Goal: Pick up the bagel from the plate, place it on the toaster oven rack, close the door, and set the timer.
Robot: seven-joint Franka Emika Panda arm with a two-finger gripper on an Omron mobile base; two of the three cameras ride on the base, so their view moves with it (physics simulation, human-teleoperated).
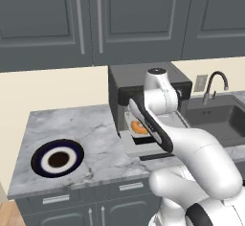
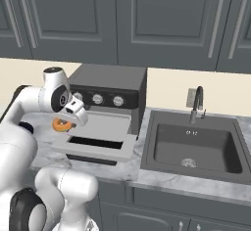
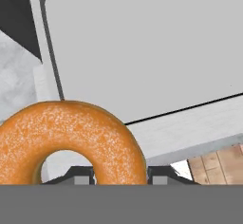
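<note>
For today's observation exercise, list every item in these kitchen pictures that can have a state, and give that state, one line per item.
bagel: held in the tool, above the rack
tool: shut on the bagel
plate: empty, on the counter
toaster oven rack: bare, nothing on it yet
door: dropped open
faucet: no water running
sink: empty
cabinet doors: closed
</note>
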